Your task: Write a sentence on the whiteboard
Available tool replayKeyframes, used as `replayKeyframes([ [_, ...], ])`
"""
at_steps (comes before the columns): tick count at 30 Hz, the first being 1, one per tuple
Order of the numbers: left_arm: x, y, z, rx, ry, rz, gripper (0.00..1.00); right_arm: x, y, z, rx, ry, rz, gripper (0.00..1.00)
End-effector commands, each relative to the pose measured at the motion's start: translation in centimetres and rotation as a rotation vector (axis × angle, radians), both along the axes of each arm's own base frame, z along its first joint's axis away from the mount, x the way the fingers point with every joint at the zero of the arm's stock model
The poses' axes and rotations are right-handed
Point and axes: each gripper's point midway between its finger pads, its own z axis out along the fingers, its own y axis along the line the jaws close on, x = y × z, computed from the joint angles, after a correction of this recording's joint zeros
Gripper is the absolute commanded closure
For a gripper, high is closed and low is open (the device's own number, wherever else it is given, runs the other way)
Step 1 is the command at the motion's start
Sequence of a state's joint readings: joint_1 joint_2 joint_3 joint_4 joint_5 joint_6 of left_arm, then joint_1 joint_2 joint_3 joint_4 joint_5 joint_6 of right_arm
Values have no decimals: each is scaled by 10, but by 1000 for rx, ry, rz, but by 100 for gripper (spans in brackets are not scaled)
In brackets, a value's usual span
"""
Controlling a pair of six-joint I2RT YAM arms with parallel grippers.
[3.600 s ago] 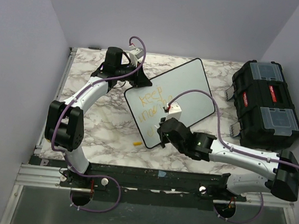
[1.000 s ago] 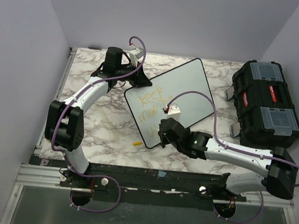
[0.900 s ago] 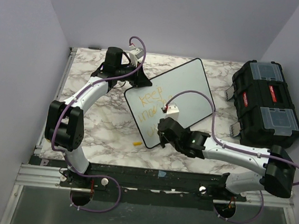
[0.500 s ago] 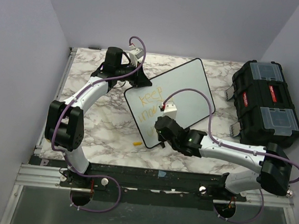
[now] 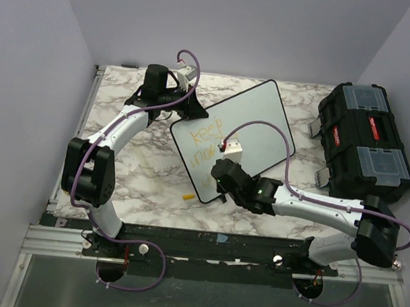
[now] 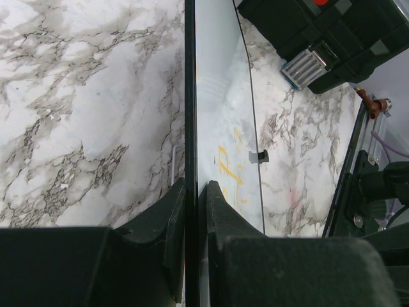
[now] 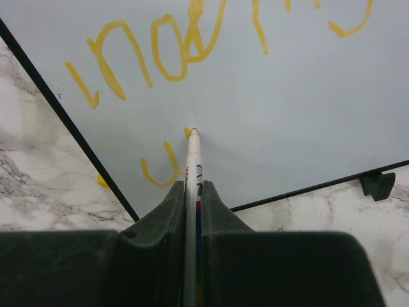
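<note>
Marble tabletop [image 5: 138, 169], right arm [image 5: 316, 205] low across whiteboard [image 5: 266, 123]

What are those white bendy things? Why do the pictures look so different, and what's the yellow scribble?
Those are two robot arms bolted to a marble table. The big picture looks down from above. The other two come from small cameras on each arm's wrist, so you see its own gripper up close. The left gripper pinches the edge of a whiteboard. The right gripper holds a marker with its tip on the board, near yellow words that start with "keep". A black toolbox sits on the right. A small yellow bit lies beside the board, too small to tell what it is.
</note>
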State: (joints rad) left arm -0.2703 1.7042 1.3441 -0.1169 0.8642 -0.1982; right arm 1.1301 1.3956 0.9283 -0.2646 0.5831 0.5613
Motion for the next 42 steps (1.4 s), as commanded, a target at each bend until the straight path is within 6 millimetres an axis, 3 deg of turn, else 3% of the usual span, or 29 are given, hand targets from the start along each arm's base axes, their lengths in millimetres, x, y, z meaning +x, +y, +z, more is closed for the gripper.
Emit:
replayKeyframes([
  [1, -21, -13, -26, 44, 14, -106, 100, 3, -11, -12, -40, 10, -45, 99],
  [15, -22, -13, -25, 44, 13, -106, 100, -15, -34, -38, -59, 81, -58, 99],
  [22, -22, -13, -26, 45, 14, -106, 100, -22, -28, -41, -41, 112, -22, 99],
  [32, -21, -13, -25, 45, 11, -105, 100, -28, -7, -35, 22, 136, 62, 99],
  [42, -22, -13, -25, 44, 9, -105, 100, -19, 1, -3, 89, 68, 63, 99],
])
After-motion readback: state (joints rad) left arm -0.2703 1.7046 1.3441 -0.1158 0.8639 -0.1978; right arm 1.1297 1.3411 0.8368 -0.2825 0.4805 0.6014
